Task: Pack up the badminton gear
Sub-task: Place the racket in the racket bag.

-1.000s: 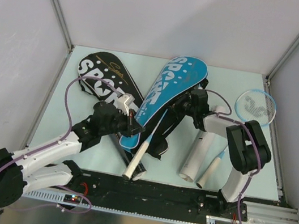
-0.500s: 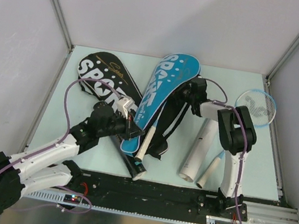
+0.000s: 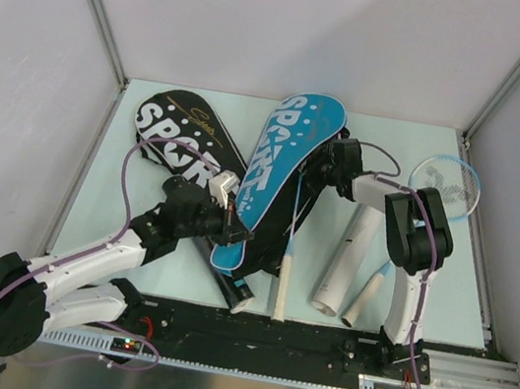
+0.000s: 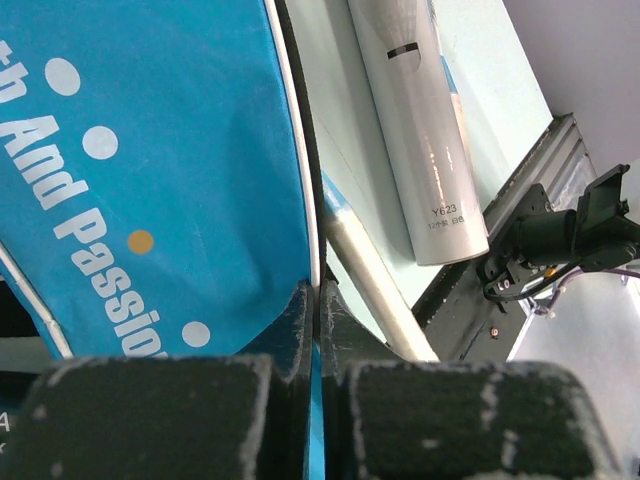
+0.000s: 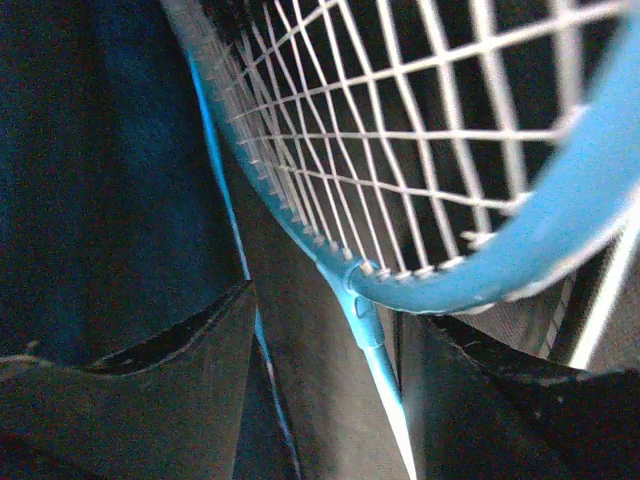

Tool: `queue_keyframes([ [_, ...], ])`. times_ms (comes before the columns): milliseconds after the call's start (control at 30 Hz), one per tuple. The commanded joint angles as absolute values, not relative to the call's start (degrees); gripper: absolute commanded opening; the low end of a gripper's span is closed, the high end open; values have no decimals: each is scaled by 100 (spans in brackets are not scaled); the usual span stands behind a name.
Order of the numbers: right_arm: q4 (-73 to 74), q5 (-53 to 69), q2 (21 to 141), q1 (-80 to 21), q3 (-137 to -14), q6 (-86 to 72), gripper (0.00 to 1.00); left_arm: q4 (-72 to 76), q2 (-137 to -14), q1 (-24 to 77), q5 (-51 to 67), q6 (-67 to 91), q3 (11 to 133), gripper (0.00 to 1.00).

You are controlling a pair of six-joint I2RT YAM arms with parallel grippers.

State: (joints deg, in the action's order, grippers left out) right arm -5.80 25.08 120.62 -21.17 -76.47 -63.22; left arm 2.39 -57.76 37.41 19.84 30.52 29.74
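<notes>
The left gripper (image 4: 318, 300) is pinched tight on the near edge of the blue "SPORT" cover (image 3: 287, 149), which lies slantwise across the middle of the worktop (image 3: 399, 138). The right gripper (image 5: 325, 320) sits at the cover's right side with its fingers apart, one on either side of the thin shaft of a light-blue racket (image 5: 560, 230). That racket's head is tucked in at the cover, and its white handle (image 3: 281, 296) points toward the near edge. The white tube (image 3: 347, 259) lies just right of it. A second racket (image 3: 447, 181) lies far right, and the black "SPORT" cover (image 3: 177, 126) far left.
</notes>
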Motion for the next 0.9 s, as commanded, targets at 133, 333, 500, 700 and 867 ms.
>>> queue_keyframes([
  [133,366,2472,10893,-2268,-6981,-5590,56,577,-5737,3751,1703,3133,3272,0],
  [333,1422,1953,10562,-2483,-6952,-4693,62,616,-5683,3751,1632,3161,3225,0],
  [500,1985,1771,10328,-2596,-6759,-4254,59,658,-5660,3751,1617,3192,3202,0],
  [700,1978,1815,9993,-2685,-6251,-4205,60,695,-5653,3747,1621,3196,3207,0],
  [867,1514,2018,9867,-2668,-5798,-4366,51,711,-5628,3747,1621,3198,3169,0],
])
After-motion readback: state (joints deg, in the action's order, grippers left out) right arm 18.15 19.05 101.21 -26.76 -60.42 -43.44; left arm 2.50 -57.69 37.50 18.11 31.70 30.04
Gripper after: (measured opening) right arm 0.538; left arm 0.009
